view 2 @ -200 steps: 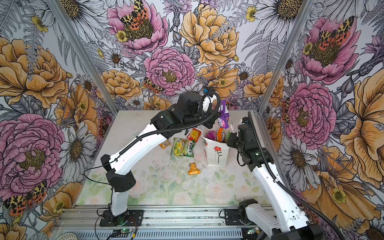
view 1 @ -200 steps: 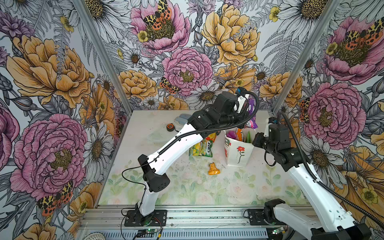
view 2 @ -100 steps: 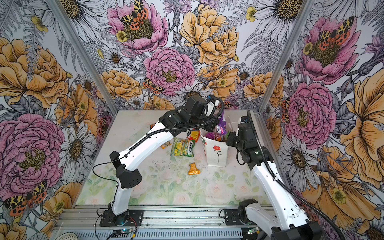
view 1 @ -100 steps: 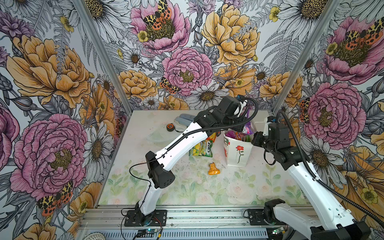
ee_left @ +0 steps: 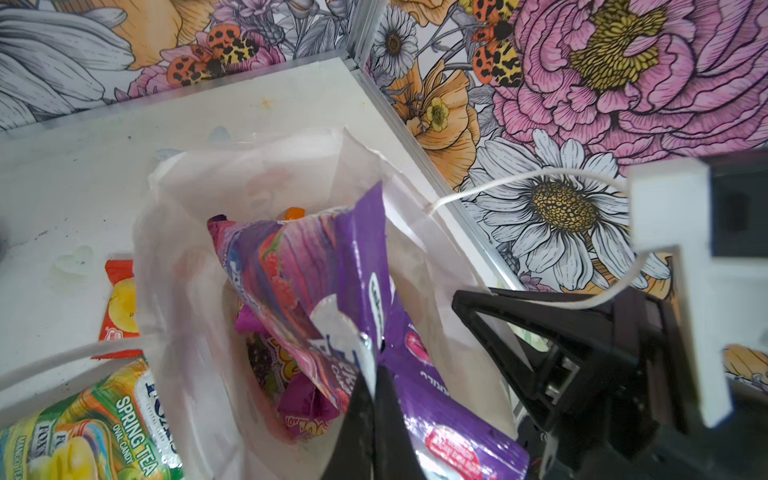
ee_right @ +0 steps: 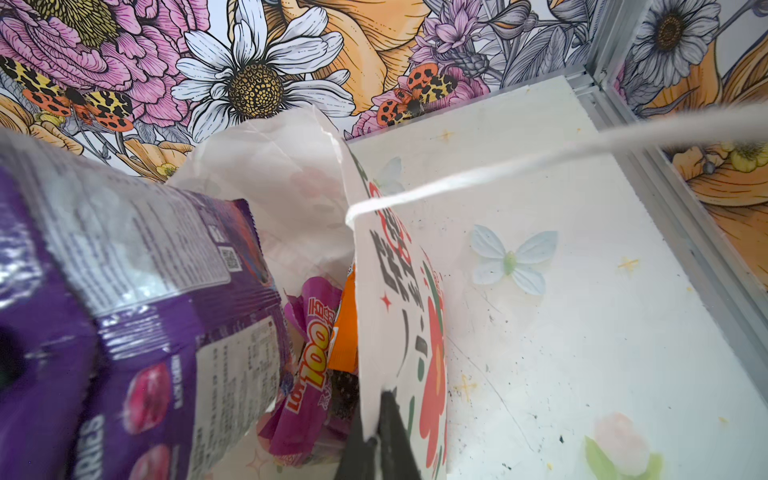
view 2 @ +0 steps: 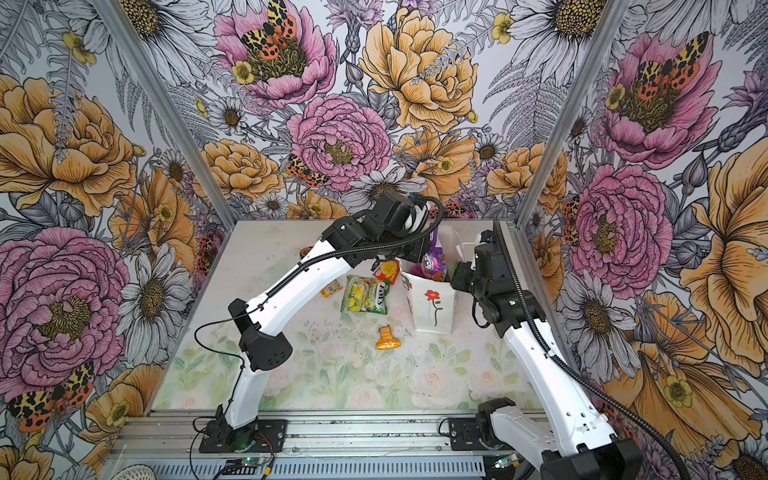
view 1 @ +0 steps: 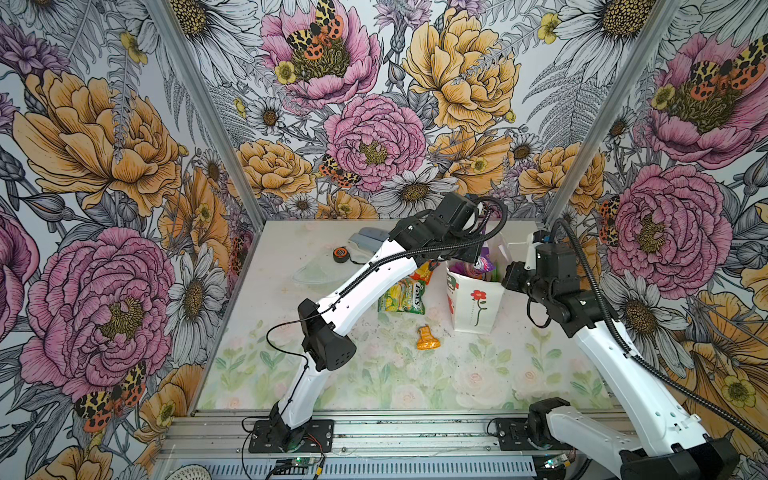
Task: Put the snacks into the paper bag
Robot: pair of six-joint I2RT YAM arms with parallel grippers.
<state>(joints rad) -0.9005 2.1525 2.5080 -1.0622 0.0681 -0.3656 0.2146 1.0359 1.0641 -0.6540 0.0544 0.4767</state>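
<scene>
left end effector: clamped together on the edge of a purple packet, which hangs tilted in the mouth of the paper bag.
change: a second ago this packet was held clear above the bag; the arm has come down, and the packet's lower end now sits among the snacks inside. by the look of it, this snack is one release from being placed.
left of the bag: a green-yellow packet and a red-yellow packet lie on the counter just beside it. an orange packet lies in front of it, apart. none has moved; all are still to be packed.
inside the bag: a pink wrapper and an orange wrapper, crowded together.
right end effector: pinched together on the bag's right wall, holding the mouth spread; it has not shifted.
hidden: in both top views the left arm's wrist covers its own end effector, so that grip shows only from the wrist cameras. how deep the purple packet reaches cannot be told, and the bag's bottom is out of sight. a string handle crosses the left wrist view.
</scene>
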